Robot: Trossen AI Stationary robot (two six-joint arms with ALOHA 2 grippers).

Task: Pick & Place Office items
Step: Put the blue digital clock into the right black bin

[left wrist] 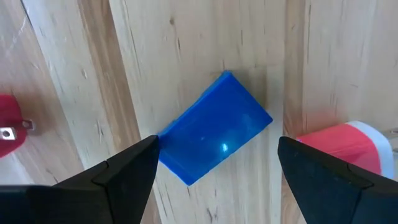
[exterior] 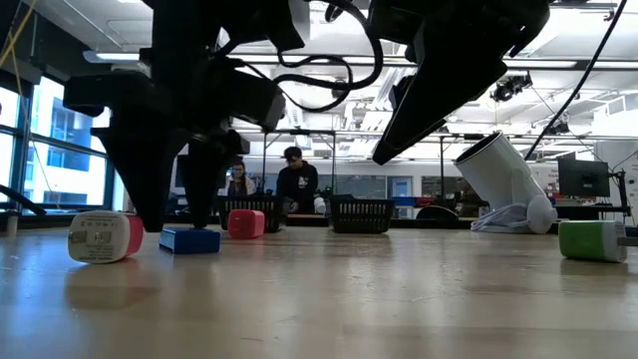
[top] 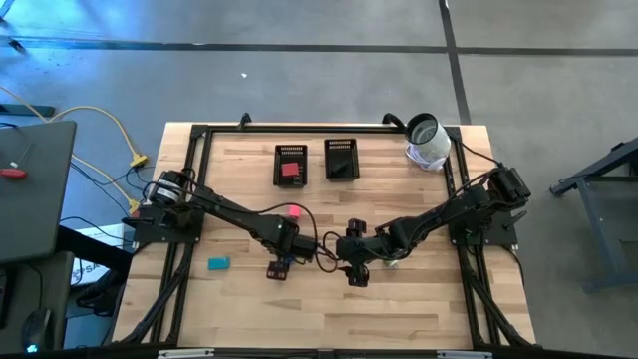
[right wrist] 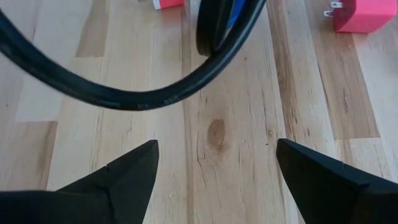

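A blue block (left wrist: 214, 127) lies flat on the wooden table. My left gripper (left wrist: 217, 140) points down over it and is open, with one finger on each side of the block, and I see no touch. Beside the block lie a red-and-white piece (left wrist: 342, 143) and a red piece (left wrist: 9, 130). To the right of the left gripper, my right gripper (right wrist: 216, 143) hangs open over bare wood. A pink piece (top: 294, 211), a teal piece (top: 218, 263) and a green-and-white piece (exterior: 591, 239) also lie on the table. Another red piece (top: 290, 170) sits inside the left mesh tray (top: 290, 152).
Two black mesh trays stand at the far middle; the right one (top: 341, 160) looks bare. A white cylinder (top: 427, 140) lies tilted at the far right corner. A black cable (right wrist: 124, 93) loops between the two grippers. People sit in the room beyond the table (exterior: 296, 179).
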